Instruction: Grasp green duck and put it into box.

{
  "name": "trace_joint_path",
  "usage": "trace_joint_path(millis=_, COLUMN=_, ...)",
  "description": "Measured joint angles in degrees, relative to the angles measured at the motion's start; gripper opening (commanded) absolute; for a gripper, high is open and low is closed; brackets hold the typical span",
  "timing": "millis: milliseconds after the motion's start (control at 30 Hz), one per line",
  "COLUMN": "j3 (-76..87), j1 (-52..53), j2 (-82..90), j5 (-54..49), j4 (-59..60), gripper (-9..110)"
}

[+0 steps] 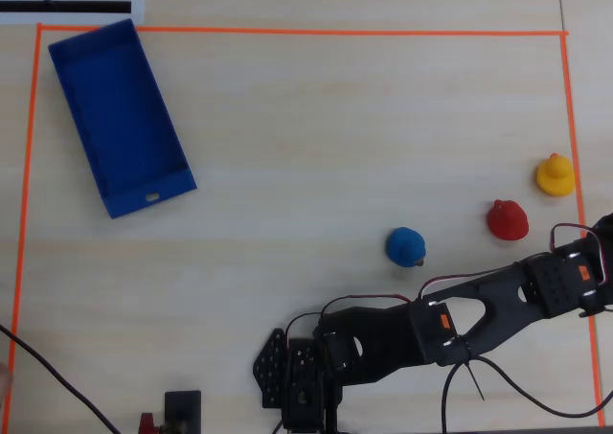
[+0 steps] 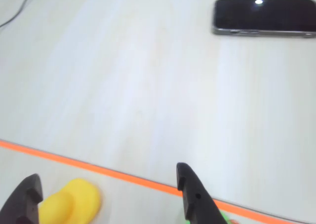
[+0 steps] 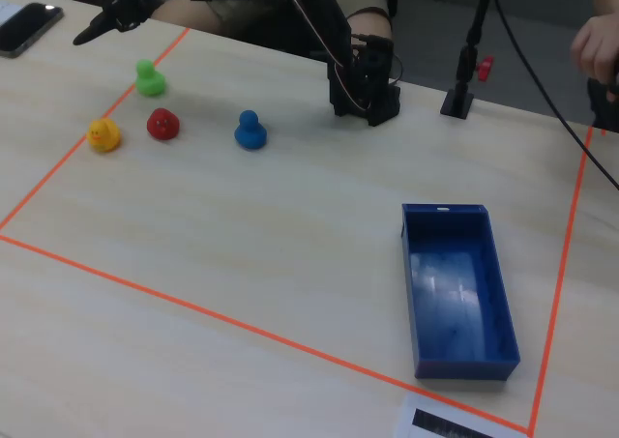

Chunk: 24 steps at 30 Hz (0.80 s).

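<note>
The green duck [image 3: 148, 78] stands just inside the orange tape at the far left of the fixed view. In the wrist view only a green sliver [image 2: 223, 217] shows, right of the right finger [image 2: 195, 199]. In the overhead view the arm hides it. My gripper [image 3: 100, 20] is open and empty, held above the table just beyond the duck, near the tape. In the wrist view my gripper [image 2: 108, 197] frames the yellow duck [image 2: 69, 204] between its fingers. The blue box [image 3: 414, 264] lies far off at the right of the fixed view, and it lies at the top left in the overhead view [image 1: 67, 89].
The yellow duck [image 3: 103, 134], a red duck [image 3: 162, 124] and a blue duck [image 3: 250, 131] stand in a row near the green one. A phone [image 2: 264, 17] lies outside the orange tape [image 2: 123, 177]. The arm's base [image 3: 365, 90] and a stand [image 3: 460, 98] are at the back.
</note>
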Motion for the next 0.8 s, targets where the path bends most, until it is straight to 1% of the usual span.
trace_joint_path(millis=267, j3=0.53, j1=3.69, j2=-1.23, j5=-2.46, j4=-1.49, gripper=37)
trace_joint_path(millis=533, j3=1.67, j1=6.06, j2=-2.55, j5=-2.64, j4=-2.64, gripper=37)
trace_joint_path(millis=800, j3=6.68, j1=8.09, j2=-2.99, j5=-3.34, j4=-6.68, gripper=37)
